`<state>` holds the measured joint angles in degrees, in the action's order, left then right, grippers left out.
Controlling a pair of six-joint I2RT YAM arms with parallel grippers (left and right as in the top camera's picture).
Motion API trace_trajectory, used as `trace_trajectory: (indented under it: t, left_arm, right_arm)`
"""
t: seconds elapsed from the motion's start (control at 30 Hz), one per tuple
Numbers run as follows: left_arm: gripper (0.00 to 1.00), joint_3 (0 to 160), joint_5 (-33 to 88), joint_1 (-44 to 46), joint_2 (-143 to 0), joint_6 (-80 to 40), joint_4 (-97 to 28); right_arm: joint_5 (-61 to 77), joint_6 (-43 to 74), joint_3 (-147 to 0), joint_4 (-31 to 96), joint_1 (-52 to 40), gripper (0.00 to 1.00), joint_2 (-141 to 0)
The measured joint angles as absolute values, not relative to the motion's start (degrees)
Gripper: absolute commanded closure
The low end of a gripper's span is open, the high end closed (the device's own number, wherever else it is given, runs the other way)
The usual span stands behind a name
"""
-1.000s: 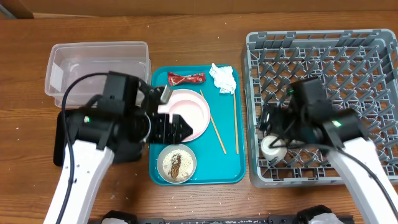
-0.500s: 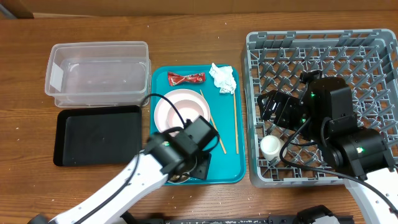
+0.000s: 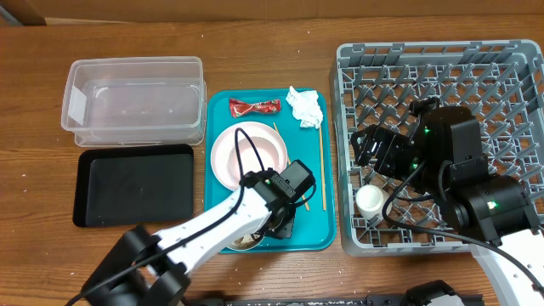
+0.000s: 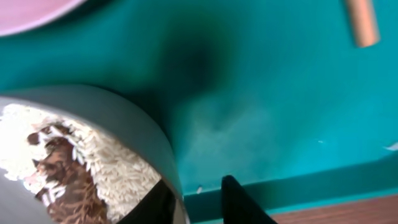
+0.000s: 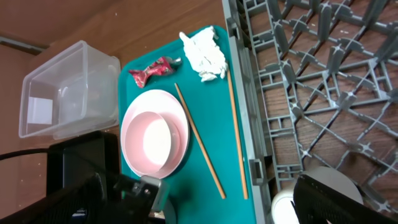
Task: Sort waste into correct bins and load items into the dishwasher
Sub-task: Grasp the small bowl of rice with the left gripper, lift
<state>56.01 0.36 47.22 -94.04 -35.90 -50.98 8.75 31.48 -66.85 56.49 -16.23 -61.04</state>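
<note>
Bowl: small round metal-rimmed bowl (image 4: 93,155) of white rice grains and brown food scraps, sitting at the near end of the teal serving tray (image 4: 280,112), just in front of the pale-pink plate (image 3: 246,153).
Left end effector: left end effector (image 4: 196,200) is low over the bowl's right edge with its fingers apart. One finger is inside the rim against the rice and the other is outside over bare teal, so nothing is clamped yet.
Key relation: the rim runs between the two fingers, and the bowl's body lies to the inner finger's side. Closing should pinch the wall.
Axis: the bowl is round, so no long axis matters. Only the rim's tangent counts, and it crosses the finger gap.
Bins: clear rectangular plastic tub (image 3: 132,102) and shallow black rectangular tray (image 3: 136,183) both lie on the wooden worktop (image 3: 272,51), to the left of the teal tray.
Nearer arm: the left arm, for both the bowl and the bins.
Right end effector: right end effector (image 3: 371,151) has its fingers spread and empty, above the large grey plastic dish rack (image 3: 476,76) near the small white cup (image 3: 371,201).
Risk: a tilted lift would likely spill rice onto the tray.
</note>
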Motion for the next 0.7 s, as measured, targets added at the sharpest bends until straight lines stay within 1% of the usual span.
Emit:
trace_trajectory:
  t: [0.03, 0.07, 0.1, 0.27, 0.43, 0.57, 0.7]
  left_arm:
    - [0.82, 55.9, 0.3, 47.2, -94.7, -36.0, -51.0]
    - [0.93, 55.9, 0.2, 47.2, -95.2, -36.1, -51.0]
    - [0.96, 55.9, 0.2, 47.2, -95.5, -36.3, -51.0]
    - [0.96, 55.9, -0.5, 47.3, -95.6, -36.1, -51.9]
    - [0.96, 56.1, -0.6, 47.2, -93.3, -37.2, -56.4]
    - [0.96, 56.1, 2.3, 45.3, -85.7, -37.5, -58.9]
    - [0.96, 56.6, 6.1, 38.1, -74.8, -35.8, -59.1]
  right_arm:
    - [8.8, 31.5, -66.8, 56.5, -16.2, 0.0, -61.0]
    - [8.8, 31.5, -66.8, 56.5, -16.2, 0.0, -61.0]
    - [8.8, 31.5, -66.8, 56.5, -16.2, 0.0, -61.0]
    - [8.8, 31.5, -66.8, 56.5, -16.2, 0.0, -61.0]
    - [8.8, 31.5, -66.8, 56.6, -16.2, 0.0, -61.0]
    - [8.8, 31.5, -66.8, 56.6, -16.2, 0.0, -61.0]
    - [8.8, 31.5, -66.8, 56.6, -16.2, 0.0, -61.0]
